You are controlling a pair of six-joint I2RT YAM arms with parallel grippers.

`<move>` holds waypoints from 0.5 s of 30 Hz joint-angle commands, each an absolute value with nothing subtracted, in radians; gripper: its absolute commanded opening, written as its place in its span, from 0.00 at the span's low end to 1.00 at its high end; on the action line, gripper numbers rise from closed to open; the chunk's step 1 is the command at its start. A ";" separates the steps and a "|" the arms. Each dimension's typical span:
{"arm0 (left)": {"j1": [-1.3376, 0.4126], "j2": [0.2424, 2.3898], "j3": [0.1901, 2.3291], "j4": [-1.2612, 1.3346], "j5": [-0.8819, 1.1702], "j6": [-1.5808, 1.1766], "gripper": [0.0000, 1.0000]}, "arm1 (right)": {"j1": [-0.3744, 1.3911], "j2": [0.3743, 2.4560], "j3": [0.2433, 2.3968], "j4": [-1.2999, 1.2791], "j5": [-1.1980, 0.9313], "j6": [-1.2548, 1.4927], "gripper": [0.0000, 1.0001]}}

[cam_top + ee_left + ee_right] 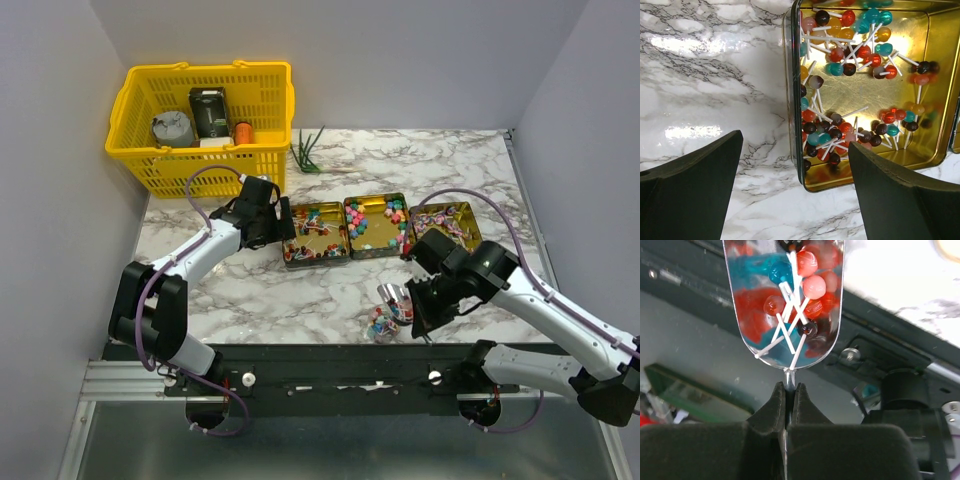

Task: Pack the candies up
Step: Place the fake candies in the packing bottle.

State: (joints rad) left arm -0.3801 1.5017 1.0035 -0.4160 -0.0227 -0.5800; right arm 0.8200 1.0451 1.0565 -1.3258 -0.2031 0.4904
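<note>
Candies (863, 51), some of them small lollipops on thin white sticks, lie in three gold tins (378, 256) on the tabletop (280, 300). More sit in a shiny metal scoop (755, 325). Right pincer (788, 390) clamps the scoop's stem; left pincer (795, 142) stands wide astride the left tin (791, 100) rim. Judged light, hard, prone to tangle: better scooped than pinched.

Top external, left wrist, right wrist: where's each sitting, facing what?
Top external: overhead behind the bases, looking down on table, tins, both arms.
Left wrist: looks down at left tin of candies; open left end effector shows.
Right wrist: faces near table edge; right end effector shut on scoop.
Shared: left tin, in top and left wrist.
</note>
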 commanded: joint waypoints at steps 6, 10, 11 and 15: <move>-0.380 1.479 0.991 -0.407 -0.052 -0.572 0.99 | 0.827 1.086 0.993 -1.425 -0.437 0.560 0.01; -0.380 1.483 0.996 -0.406 -0.048 -0.569 0.99 | 0.828 1.089 0.951 -1.439 -0.460 0.563 0.01; -0.379 1.485 0.997 -0.407 -0.049 -0.568 0.99 | 0.828 1.088 0.942 -1.439 -0.463 0.561 0.01; -0.379 1.485 0.999 -0.411 -0.049 -0.566 0.99 | 0.827 1.085 0.897 -1.442 -0.482 0.561 0.01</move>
